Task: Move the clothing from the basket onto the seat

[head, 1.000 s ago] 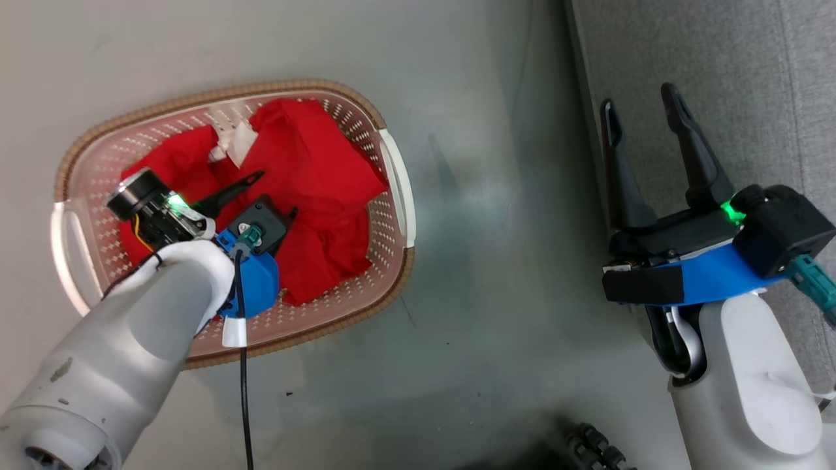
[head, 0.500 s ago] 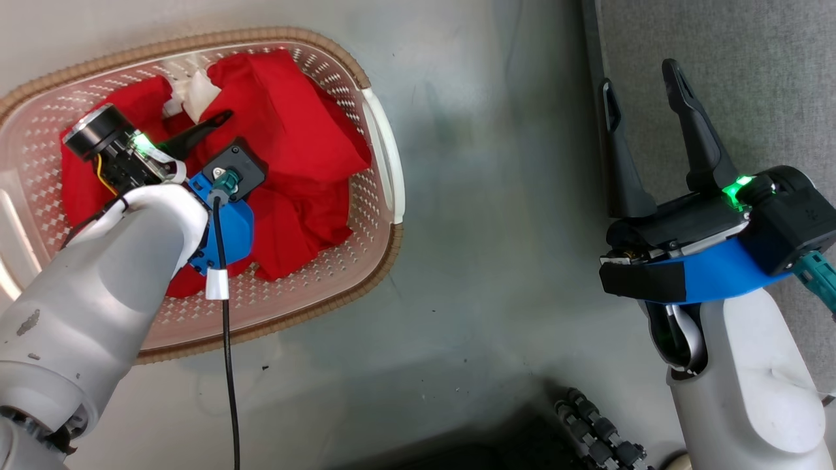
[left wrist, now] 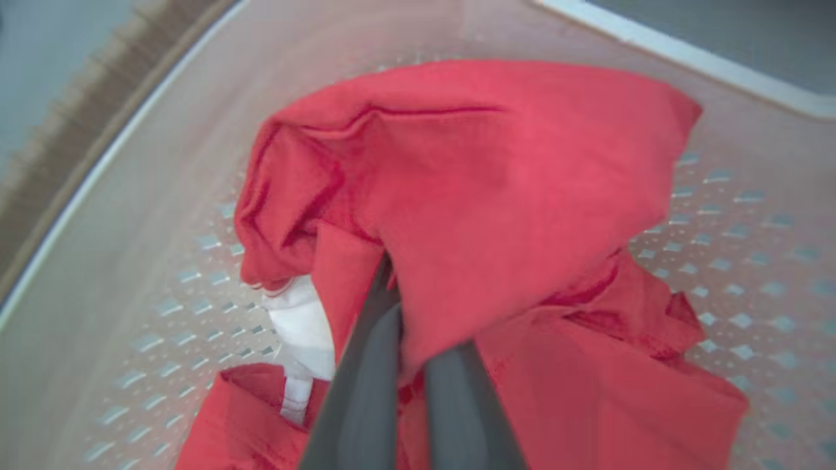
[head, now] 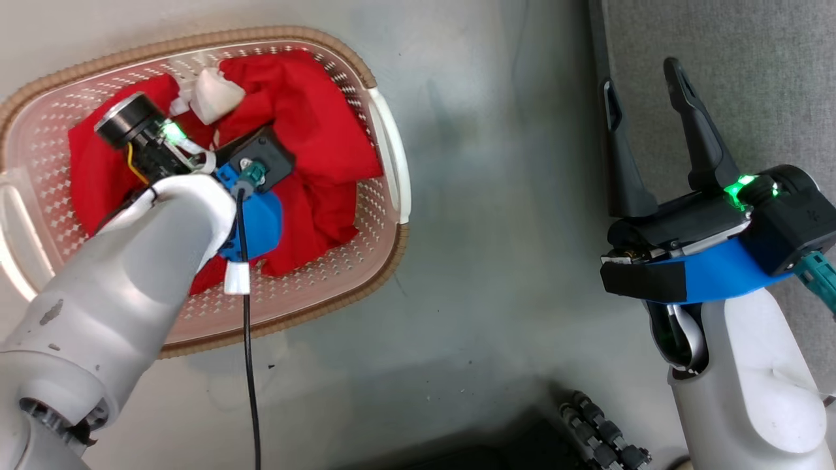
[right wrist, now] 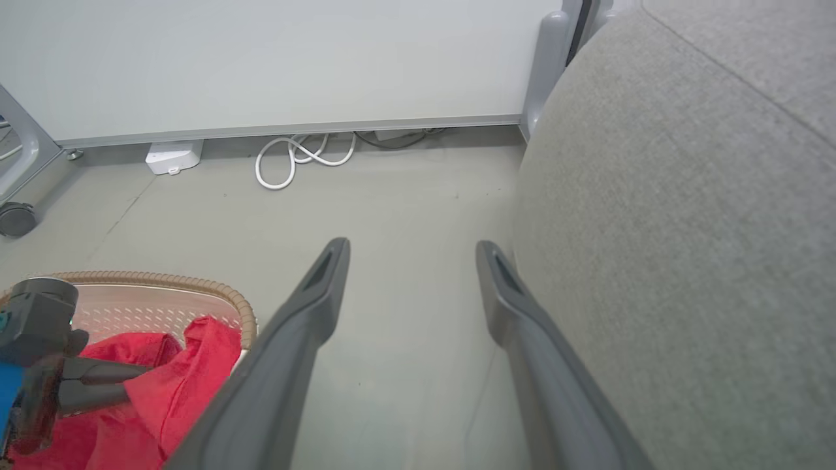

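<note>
My left gripper [left wrist: 410,339], down inside the cream perforated basket [left wrist: 751,248], pinches a fold of the red garment [left wrist: 483,189]; its white trim [left wrist: 300,323] shows above the basket's floor.

It looked like a robot test lab dressed up as a living room: bare grey floor [right wrist: 405,215], a plain white wall panel [right wrist: 294,59], a loose white cable [right wrist: 300,160] coiled near a small white box [right wrist: 173,158], a caster wheel [right wrist: 16,219] under a metal frame [right wrist: 19,130], one grey seat [right wrist: 686,261] and a laundry basket [right wrist: 163,282].

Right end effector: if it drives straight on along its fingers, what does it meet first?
Likely the bare floor, short of the wall; the seat lies close alongside. Depth is unclear.
</note>
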